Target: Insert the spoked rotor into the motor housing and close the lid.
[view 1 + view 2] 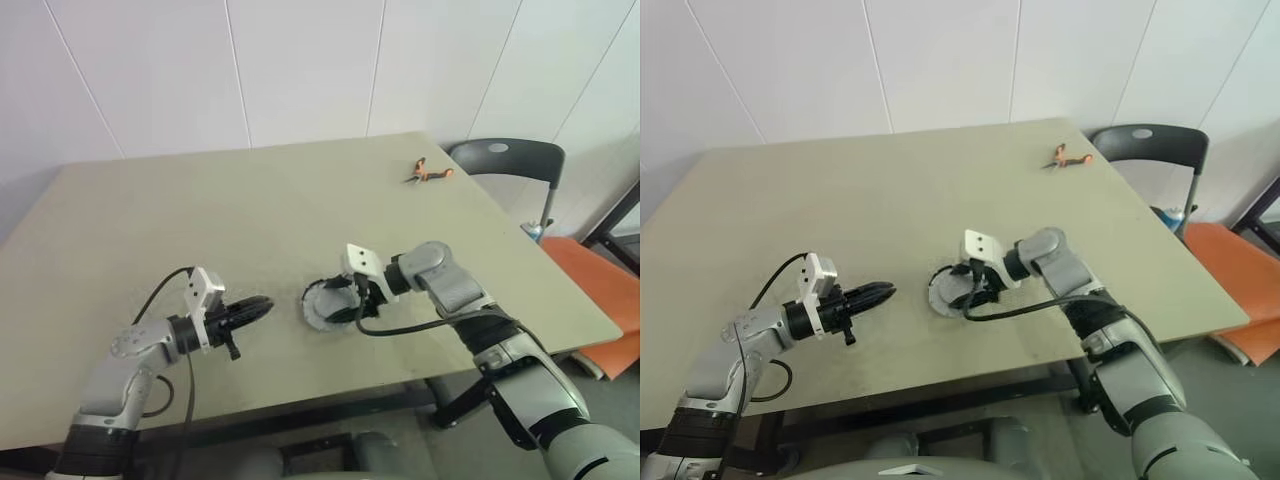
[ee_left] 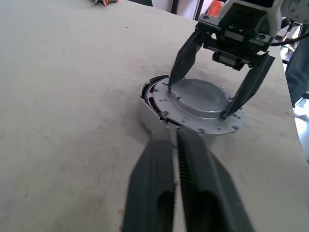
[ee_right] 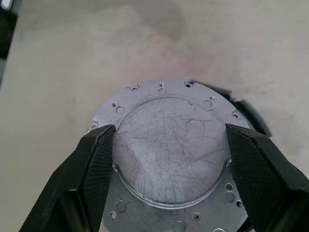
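**Lid Seated Off-Centre on Motor Housing**

Left gripper [image 1: 262,307]: fingers clenched together, empty, hovering just left of the motor housing [image 2: 150,96]. The lid [image 3: 171,157] rests on the housing, shifted so that a crescent of windings remains exposed. Right gripper [image 2: 200,100]: fingers spread, straddling the lid's raised centre, tips at its opposite edges. Pliers [image 1: 428,172] lie well beyond the housing.

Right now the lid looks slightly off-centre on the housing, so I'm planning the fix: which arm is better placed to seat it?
Right. The right gripper already straddles the lid atop the motor housing. The left gripper is shut and apart from it, beside it above the table.
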